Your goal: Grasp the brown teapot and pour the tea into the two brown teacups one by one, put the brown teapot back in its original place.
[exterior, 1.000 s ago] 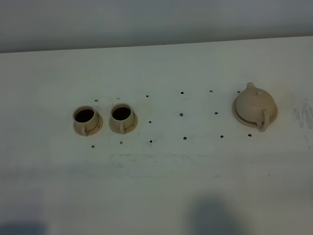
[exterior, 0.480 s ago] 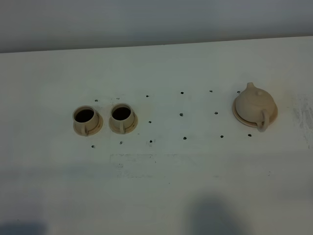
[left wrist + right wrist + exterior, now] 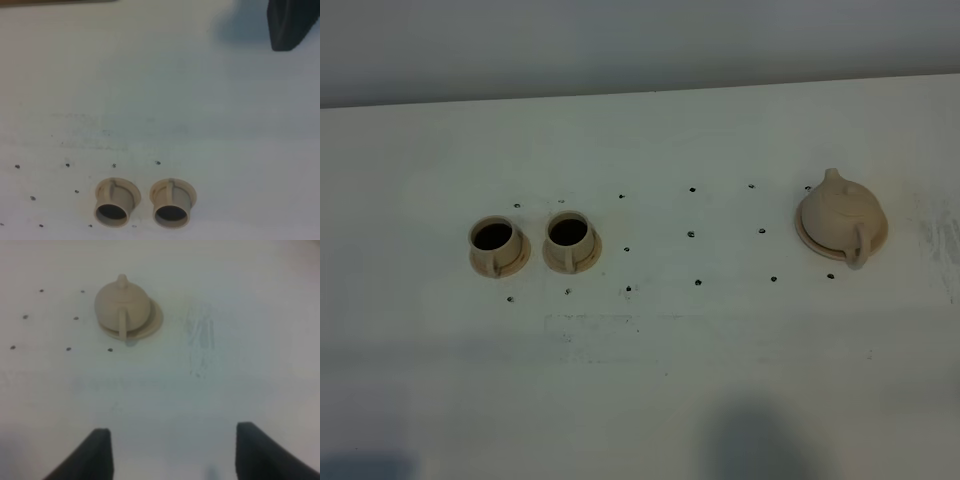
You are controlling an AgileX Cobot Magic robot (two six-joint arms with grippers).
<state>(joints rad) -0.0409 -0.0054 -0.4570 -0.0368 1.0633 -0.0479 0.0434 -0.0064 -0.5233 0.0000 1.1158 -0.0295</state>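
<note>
Tan teapot [image 3: 840,214] on its coaster [image 3: 807,240], two teacups [image 3: 499,245] side by side on white desk [image 3: 720,350], right gripper [image 3: 172,455] spread wide, left gripper [image 3: 290,22] partly open, both empty.

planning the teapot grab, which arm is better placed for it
Right. The squat tan domed teapot sits on its flat round coaster on the right side, and the right gripper faces it with jaws open. The left wrist view shows only the two small tan teacups.

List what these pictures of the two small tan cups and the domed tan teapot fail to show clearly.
- Domed tan teapot: its contents, shut under its own body, every view.
- Flat tan coaster: mostly covered by the teapot.
- Left gripper: cut off at the left wrist view's edge.
- Right gripper: only two blurred fingertips show.
</note>
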